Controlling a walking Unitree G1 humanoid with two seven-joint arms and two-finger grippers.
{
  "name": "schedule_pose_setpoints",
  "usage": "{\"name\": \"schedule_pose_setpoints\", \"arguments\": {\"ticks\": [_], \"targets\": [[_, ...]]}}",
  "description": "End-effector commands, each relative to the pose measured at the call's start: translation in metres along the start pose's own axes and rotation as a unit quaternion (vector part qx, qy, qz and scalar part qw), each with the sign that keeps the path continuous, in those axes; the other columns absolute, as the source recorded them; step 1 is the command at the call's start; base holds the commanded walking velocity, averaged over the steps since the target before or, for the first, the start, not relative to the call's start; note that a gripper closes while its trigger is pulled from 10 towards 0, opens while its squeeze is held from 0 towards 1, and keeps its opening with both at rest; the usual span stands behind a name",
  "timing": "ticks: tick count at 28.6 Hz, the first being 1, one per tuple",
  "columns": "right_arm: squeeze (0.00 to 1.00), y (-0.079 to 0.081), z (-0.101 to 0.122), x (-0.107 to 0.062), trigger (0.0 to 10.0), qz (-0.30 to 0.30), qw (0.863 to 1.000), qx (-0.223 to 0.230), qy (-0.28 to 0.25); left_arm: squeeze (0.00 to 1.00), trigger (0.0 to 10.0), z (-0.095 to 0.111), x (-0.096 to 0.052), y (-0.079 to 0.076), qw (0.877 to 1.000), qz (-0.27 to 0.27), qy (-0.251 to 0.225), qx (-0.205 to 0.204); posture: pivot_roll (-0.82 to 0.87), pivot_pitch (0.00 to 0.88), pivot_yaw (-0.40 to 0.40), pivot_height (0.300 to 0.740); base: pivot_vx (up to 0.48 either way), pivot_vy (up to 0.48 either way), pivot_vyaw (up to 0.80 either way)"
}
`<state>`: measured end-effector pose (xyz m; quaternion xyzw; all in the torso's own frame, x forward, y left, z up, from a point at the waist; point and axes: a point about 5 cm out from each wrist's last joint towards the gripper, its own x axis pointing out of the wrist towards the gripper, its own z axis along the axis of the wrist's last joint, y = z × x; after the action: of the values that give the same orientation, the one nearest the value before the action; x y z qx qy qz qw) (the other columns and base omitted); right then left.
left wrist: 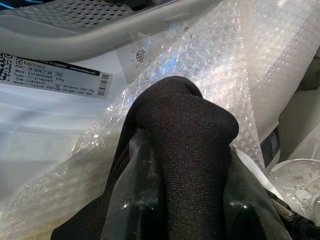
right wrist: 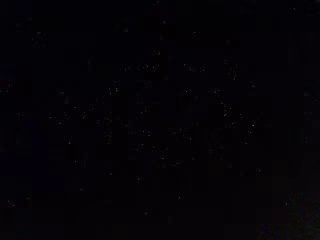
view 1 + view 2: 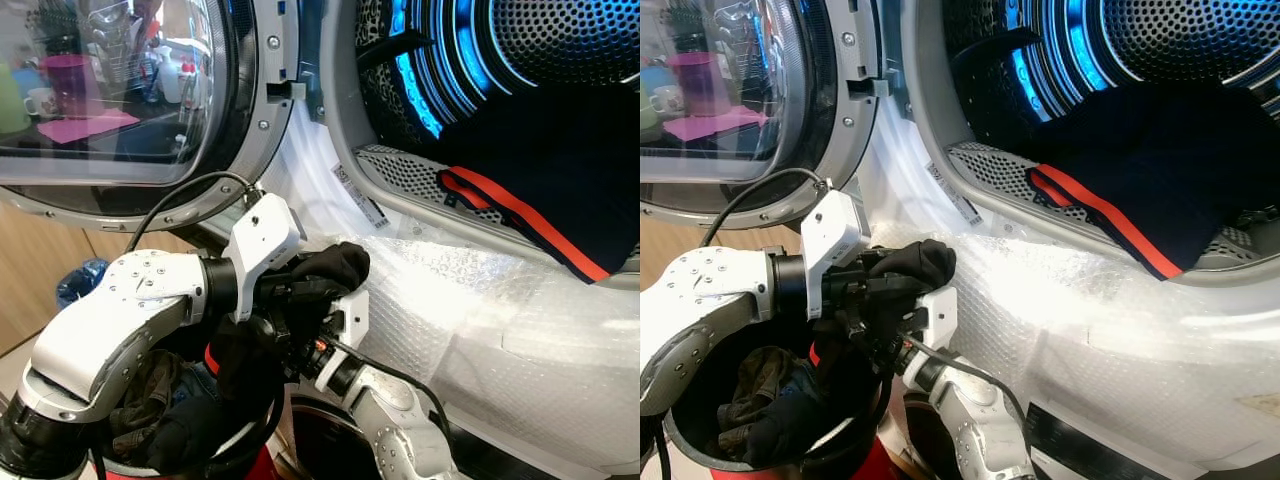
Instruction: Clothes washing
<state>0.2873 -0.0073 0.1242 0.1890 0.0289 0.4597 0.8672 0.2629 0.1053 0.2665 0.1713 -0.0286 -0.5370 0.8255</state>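
Left gripper [image 3: 335,270] pinches a black garment [image 1: 187,135] draped over its fingers, just below the open washer drum [image 3: 400,160]; right gripper's state cannot be told

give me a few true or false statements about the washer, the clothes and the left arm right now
1. The left gripper holds a black knitted garment between its fingers. True.
2. The round glass washer door is closed. False: it stands swung open to the left of the drum.
3. A dark navy garment with a red-orange stripe lies in the perforated metal drum, draped over its lip. True.
4. The washer front below the opening is bare metal. False: clear bubble wrap covers it.
5. The round black laundry basket below the left arm is empty. False: dark clothes lie in it.
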Motion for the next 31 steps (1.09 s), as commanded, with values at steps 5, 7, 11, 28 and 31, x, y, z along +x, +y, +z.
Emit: {"name": "schedule_pose_setpoints", "arguments": {"ticks": [5,7,11,28,31], "targets": [[0.0,0.014,-0.01,0.01,0.0,0.019,0.999,0.027,0.007,0.0,0.0,0.019,0.006,-0.013,0.998,-0.044,-0.039,0.034,0.22,0.002,-0.055,0.74,0.0,0.0,0.0],[0.0,0.014,-0.01,0.01,0.0,0.02,0.999,0.027,0.008,0.0,0.0,0.019,0.005,-0.012,0.998,-0.039,-0.038,0.036,0.23,0.0,-0.06,0.74,0.0,0.0,0.0],[0.0,0.012,-0.011,0.01,0.0,0.017,1.0,0.021,0.015,0.0,0.0,0.019,0.001,-0.011,0.998,-0.03,-0.039,0.037,0.24,0.0,-0.061,0.74,0.0,0.0,0.0],[0.0,0.005,-0.01,0.009,0.0,0.006,1.0,0.021,0.006,0.0,1.2,0.016,0.0,-0.012,0.998,-0.02,-0.048,0.034,0.24,0.0,-0.069,0.74,0.0,0.0,0.0],[0.0,0.002,-0.008,0.009,0.0,0.004,1.0,0.018,0.005,0.0,9.6,0.015,0.001,-0.013,0.998,-0.018,-0.05,0.034,0.24,0.0,-0.08,0.74,0.0,0.0,0.0]]}}
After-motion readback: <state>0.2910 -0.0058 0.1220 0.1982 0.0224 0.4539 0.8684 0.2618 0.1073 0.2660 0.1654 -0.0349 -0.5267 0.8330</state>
